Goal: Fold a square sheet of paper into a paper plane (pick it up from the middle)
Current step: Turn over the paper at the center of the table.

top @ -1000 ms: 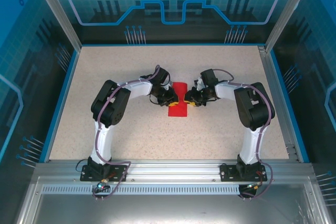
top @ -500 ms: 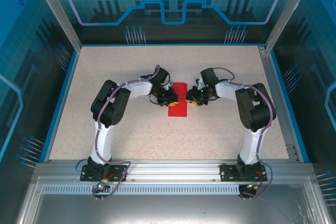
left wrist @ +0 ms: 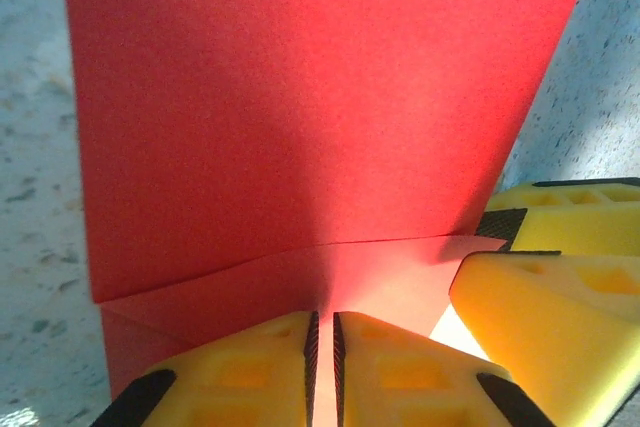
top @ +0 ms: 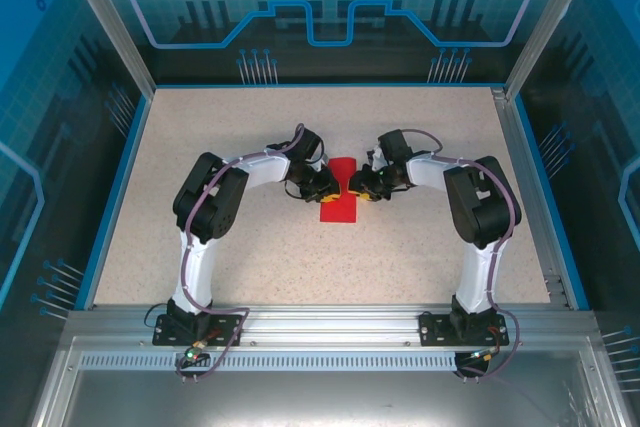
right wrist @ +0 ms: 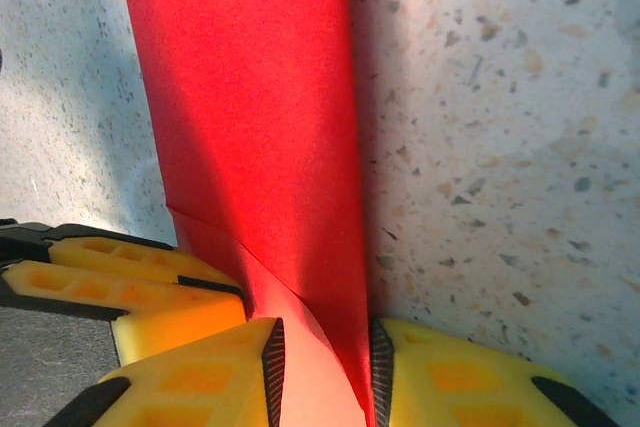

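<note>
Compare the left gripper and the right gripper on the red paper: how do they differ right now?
The left gripper has jaws almost together, the red paper showing through the thin slit between them; the right gripper has jaws wider apart, a raised fold of paper between them, grip unclear. The left gripper reaches the paper from its left side, the right gripper from its right. Both have yellow fingers with black pads.
</note>
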Available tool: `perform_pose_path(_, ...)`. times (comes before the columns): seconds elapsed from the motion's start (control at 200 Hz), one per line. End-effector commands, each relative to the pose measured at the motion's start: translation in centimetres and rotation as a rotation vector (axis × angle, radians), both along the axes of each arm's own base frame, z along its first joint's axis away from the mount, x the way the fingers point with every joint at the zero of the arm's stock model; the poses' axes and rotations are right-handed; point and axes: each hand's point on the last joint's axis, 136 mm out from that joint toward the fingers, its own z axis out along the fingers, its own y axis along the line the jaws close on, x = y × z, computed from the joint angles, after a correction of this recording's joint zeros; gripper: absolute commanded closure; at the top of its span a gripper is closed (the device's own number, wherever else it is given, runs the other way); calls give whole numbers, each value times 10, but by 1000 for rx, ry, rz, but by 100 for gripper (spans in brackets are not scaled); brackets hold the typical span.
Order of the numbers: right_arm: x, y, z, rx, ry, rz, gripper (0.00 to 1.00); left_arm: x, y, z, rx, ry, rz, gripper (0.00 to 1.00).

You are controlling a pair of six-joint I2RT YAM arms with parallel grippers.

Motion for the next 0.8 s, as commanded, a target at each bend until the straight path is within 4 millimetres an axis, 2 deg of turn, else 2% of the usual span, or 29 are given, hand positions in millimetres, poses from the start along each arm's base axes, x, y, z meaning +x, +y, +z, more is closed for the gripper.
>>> perform_pose_path(0.0,-2,5,2,30,3,11,69,-1,10,11,19,-19,9,83)
perform_pose_path(0.16,-2,0,6,67,-9,-5,68,3,13,16,3,-31,31,82)
perform_pose_path(0.32,-7,10,11,152,-18,25,67,5,15,16,-10,-26,44,81)
perform_pose_path(0.55,-8,13,13,172,-34,34,68,4,16,16,-8,-26,47,81)
perform_pose_path(0.65,-9,19,17,189,-51,59,70,5,17,21,-10,-45,55,81)
perform_pose_path(0.795,-8,22,25,205,-80,73,77,9,24,33,-10,-99,91,81)
